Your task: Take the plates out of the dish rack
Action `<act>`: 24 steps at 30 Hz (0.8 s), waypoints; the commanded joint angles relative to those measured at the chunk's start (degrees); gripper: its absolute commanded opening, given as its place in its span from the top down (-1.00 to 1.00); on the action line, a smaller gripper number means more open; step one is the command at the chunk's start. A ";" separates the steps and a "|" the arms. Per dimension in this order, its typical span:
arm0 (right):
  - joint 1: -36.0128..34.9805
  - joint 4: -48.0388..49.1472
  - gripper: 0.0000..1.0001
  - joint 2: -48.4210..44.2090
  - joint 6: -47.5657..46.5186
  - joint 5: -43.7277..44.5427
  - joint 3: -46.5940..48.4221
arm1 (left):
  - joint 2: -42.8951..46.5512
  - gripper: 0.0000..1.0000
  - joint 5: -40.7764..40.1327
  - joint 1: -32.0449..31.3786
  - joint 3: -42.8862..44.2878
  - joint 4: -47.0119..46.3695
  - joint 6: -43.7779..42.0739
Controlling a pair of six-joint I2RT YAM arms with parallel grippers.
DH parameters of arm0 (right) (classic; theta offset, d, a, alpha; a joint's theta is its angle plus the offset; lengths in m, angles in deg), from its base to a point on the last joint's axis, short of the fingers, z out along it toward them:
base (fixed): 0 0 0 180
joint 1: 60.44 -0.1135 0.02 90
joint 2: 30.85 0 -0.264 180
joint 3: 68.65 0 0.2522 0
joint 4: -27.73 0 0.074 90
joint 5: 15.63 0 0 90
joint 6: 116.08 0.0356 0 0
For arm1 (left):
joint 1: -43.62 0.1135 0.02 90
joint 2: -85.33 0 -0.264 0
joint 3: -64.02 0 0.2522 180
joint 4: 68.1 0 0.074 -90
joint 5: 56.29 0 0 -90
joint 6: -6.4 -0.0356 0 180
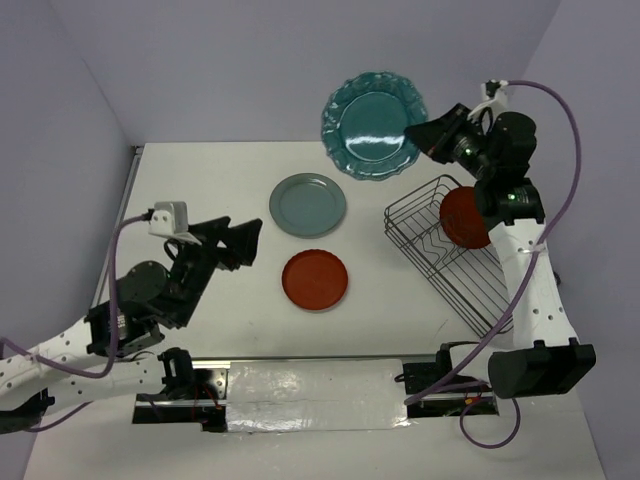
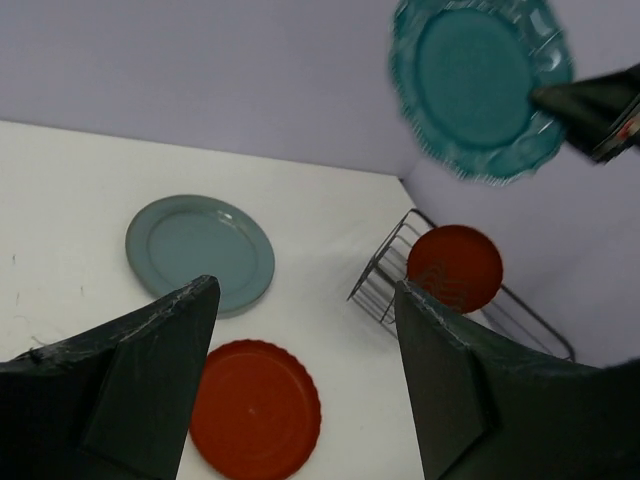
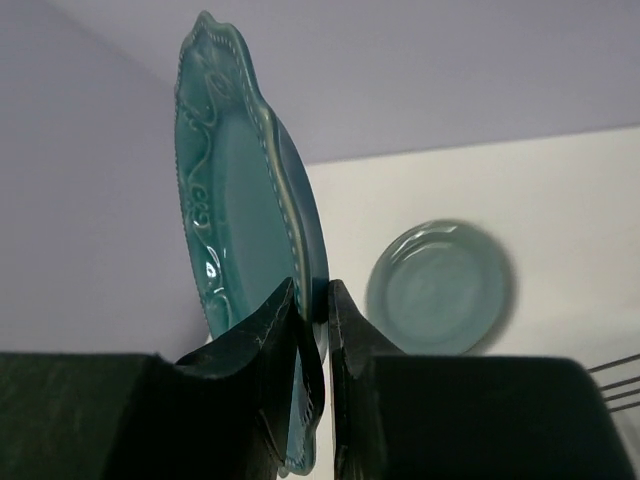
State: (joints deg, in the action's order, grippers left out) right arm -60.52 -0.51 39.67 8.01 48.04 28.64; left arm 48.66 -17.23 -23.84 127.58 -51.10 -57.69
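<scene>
Teal plate (image 3: 235, 200), rim pinched inside right claw (image 3: 312, 292); left claw (image 2: 305, 290) spread wide.

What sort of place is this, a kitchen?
Likely a robot test cell, not a kitchen: a white table boxed in by plain lilac walls, a left arm and right arm bolted at its edge, a dish rack and plates as props.

Dish rack (image 1: 450, 250) on table (image 1: 200, 180), right of centre, upright plate (image 1: 463, 217) in its upper end. Centre plate (image 1: 307, 204) flat on table left of rack, lower plate (image 1: 316, 280) just below it, apart. Raised plate (image 1: 373, 124) upper centre, off table, pinched by right gripper (image 1: 412, 136)
</scene>
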 commanded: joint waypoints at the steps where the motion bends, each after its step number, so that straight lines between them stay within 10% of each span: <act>1: -4.75 12.72 1.00 -4.77 8.19 -2.33 -2.21 | -5.25 -0.67 4.44 1.80 8.28 6.15 0.72; 12: -10.82 28.35 1.00 -15.14 12.58 -2.32 -28.40 | -12.02 -0.76 39.91 22.36 18.04 11.00 9.95; 24: -11.35 33.64 1.00 -27.10 14.34 -5.49 -42.47 | -15.01 -0.79 40.65 23.34 15.33 12.49 9.16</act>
State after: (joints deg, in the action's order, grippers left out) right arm -71.05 18.46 16.28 17.80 45.18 -14.18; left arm 32.82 22.04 -0.98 143.60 -36.93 -48.86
